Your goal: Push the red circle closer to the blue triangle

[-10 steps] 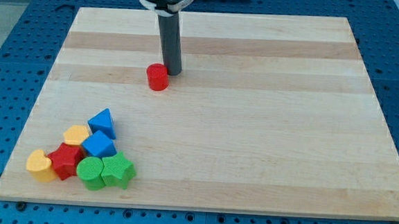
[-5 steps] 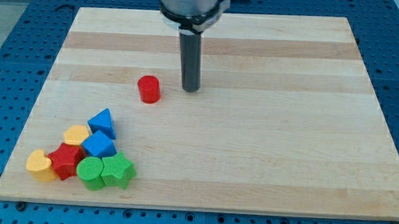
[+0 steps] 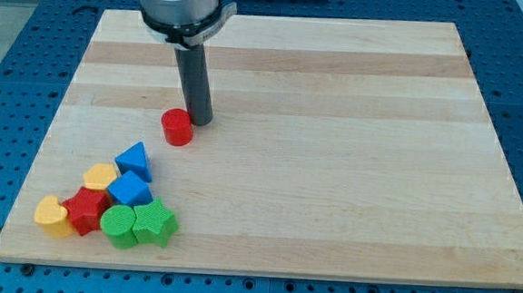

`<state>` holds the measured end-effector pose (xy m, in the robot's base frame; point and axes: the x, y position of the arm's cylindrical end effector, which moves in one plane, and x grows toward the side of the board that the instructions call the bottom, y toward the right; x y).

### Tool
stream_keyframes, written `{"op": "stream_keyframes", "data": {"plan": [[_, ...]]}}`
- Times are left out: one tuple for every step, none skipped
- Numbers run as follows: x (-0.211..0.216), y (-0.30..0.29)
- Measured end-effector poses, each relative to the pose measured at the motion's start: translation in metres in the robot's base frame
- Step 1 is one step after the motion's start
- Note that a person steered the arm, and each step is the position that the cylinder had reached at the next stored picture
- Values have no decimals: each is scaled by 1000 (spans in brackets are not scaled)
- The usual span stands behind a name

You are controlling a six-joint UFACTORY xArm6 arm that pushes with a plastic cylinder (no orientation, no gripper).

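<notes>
The red circle [image 3: 177, 127] is a small red cylinder on the wooden board, left of centre. My tip [image 3: 198, 121] stands right against its upper right side. The blue triangle [image 3: 134, 161] lies below and to the left of the red circle, at the top of a cluster of blocks, a short gap away from it.
The cluster at the view's lower left holds a blue cube [image 3: 130, 190], a yellow block [image 3: 99, 177], a red star-like block [image 3: 84, 210], a yellow heart [image 3: 53, 216], a green cylinder [image 3: 117, 225] and a green star-like block [image 3: 154, 224]. The board's left edge [image 3: 35, 160] is near.
The red circle has slid down and left toward the blue triangle. My tip swung right, away from it, then came back left against its upper right side.
</notes>
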<state>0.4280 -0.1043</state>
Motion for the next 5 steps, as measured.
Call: {"op": "stream_keyframes", "data": {"plan": [[14,-9],[28,-26],[38,-44],[40,-49],[39,-44]]}}
